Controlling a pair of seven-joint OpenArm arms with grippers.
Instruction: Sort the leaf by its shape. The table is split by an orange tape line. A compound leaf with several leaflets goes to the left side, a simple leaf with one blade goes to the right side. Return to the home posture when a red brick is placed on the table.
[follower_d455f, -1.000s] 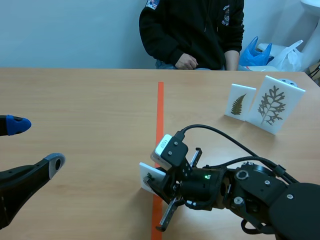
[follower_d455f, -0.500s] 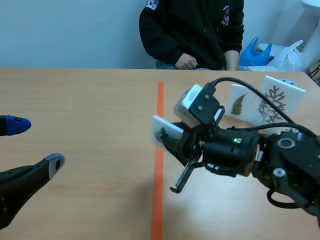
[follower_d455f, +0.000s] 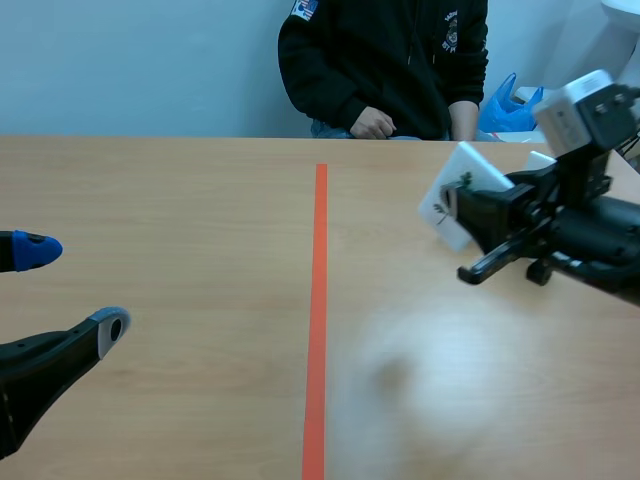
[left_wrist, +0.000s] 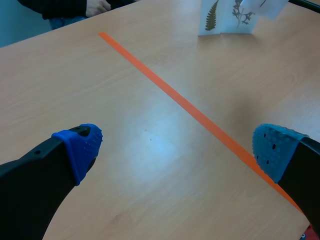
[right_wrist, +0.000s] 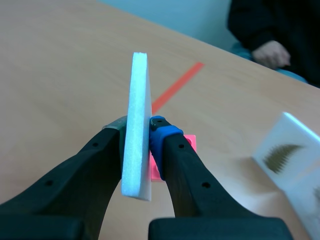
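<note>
My right gripper (follower_d455f: 472, 207) is shut on a white leaf card (follower_d455f: 452, 196) and holds it in the air over the right side of the table, in front of the standing cards. Only a small green mark of its leaf shows, so I cannot tell the leaf's shape. In the right wrist view the card (right_wrist: 137, 125) stands edge-on, pinched between the fingers of the gripper (right_wrist: 138, 134). My left gripper (follower_d455f: 70, 290) is open and low at the near left, holding nothing. Its blue pads (left_wrist: 82, 147) are spread wide over bare table left of the orange tape line (left_wrist: 190, 107).
The orange tape line (follower_d455f: 319, 300) runs down the table's middle. Two leaf cards stand at the far right: a fern card (left_wrist: 210, 17) and a branched-leaf card (left_wrist: 240, 14). A person (follower_d455f: 390, 60) sits across the table. A red tape square (right_wrist: 189, 143) lies under my right gripper.
My right gripper has lifted the card from the tape line near the front and carried it up and to the far right. The left arm has not moved.
</note>
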